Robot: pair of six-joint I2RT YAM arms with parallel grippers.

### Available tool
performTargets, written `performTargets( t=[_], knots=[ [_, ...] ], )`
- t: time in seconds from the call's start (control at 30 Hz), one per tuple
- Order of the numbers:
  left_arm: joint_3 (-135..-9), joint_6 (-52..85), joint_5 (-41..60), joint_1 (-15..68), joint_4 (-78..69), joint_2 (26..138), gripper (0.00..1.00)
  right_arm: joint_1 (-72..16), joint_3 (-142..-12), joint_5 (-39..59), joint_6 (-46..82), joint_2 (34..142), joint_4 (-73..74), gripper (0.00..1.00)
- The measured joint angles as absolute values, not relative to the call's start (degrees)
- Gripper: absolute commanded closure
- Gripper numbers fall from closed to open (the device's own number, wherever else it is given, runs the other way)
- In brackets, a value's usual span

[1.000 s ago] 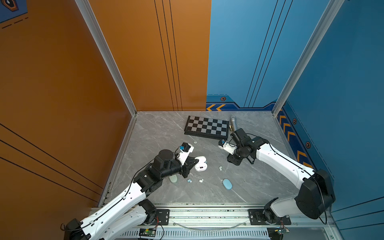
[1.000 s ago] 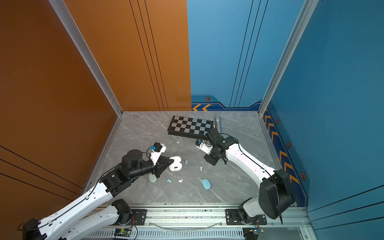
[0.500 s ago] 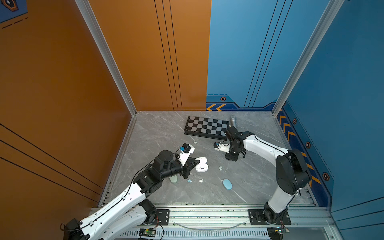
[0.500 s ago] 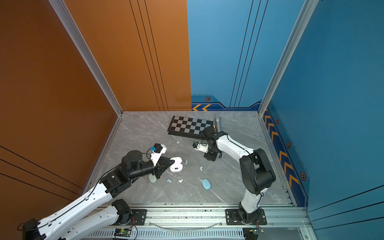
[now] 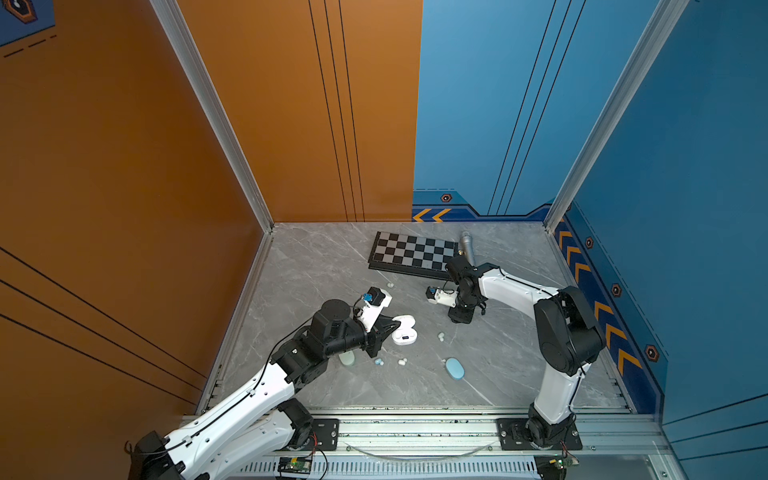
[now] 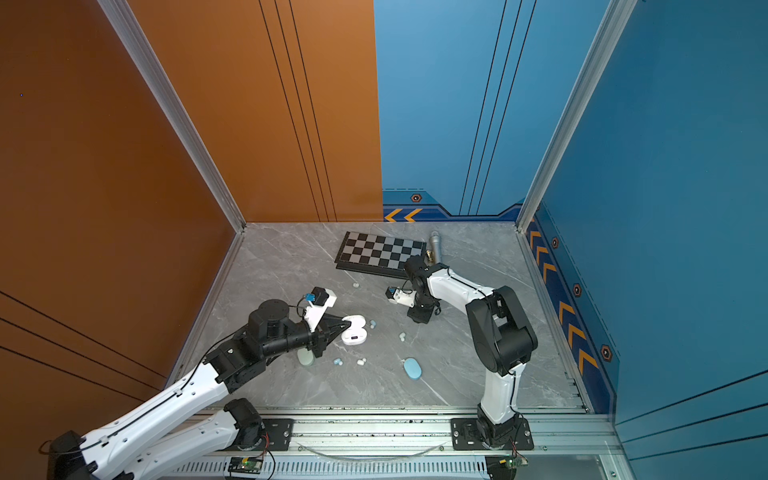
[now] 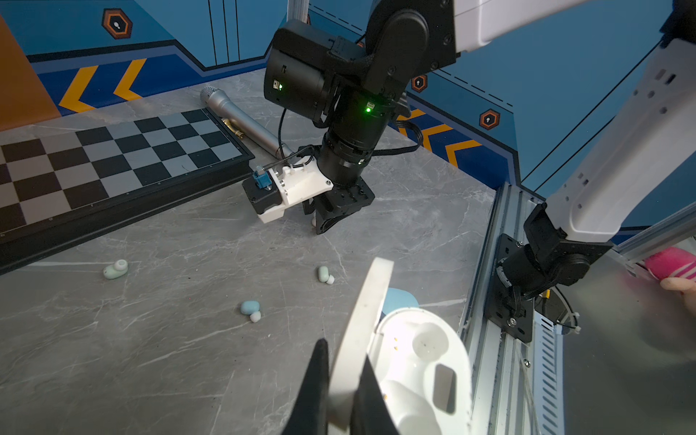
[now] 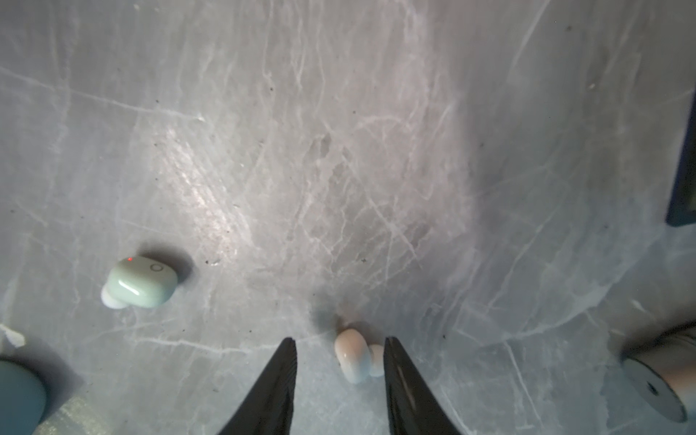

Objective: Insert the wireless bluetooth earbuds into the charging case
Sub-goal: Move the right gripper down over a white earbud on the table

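The left tool (image 7: 344, 391) pinches the raised lid of the open white case (image 7: 422, 361) by its edge. The right tool (image 8: 339, 341) stands spread around a white earbud (image 8: 352, 359) on the bench (image 8: 339, 150), the bud close to one finger. A mint earbud (image 8: 139, 282) lies on open bench between that tool and the case. The chessboard's (image 5: 411, 253) near edge lies beyond.

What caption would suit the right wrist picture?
Open right gripper straddles a white earbud on the grey table, a mint earbud lying nearby.
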State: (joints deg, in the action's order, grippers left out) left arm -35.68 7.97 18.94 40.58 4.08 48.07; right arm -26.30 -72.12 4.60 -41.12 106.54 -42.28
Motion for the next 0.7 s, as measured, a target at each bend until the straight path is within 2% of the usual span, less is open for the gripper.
performTargets(
  t=[0.43,0.7],
  knots=[
    [-35.68,7.92,18.92,40.58,4.08,47.97,1.00,-24.80,-71.02,4.23,-40.64,108.25,-39.83,0.59],
    [-35.68,7.79,18.90,40.58,4.10,47.90,1.00,-24.77,-70.81,4.45,-39.40,108.22,-39.81,0.71]
  ],
)
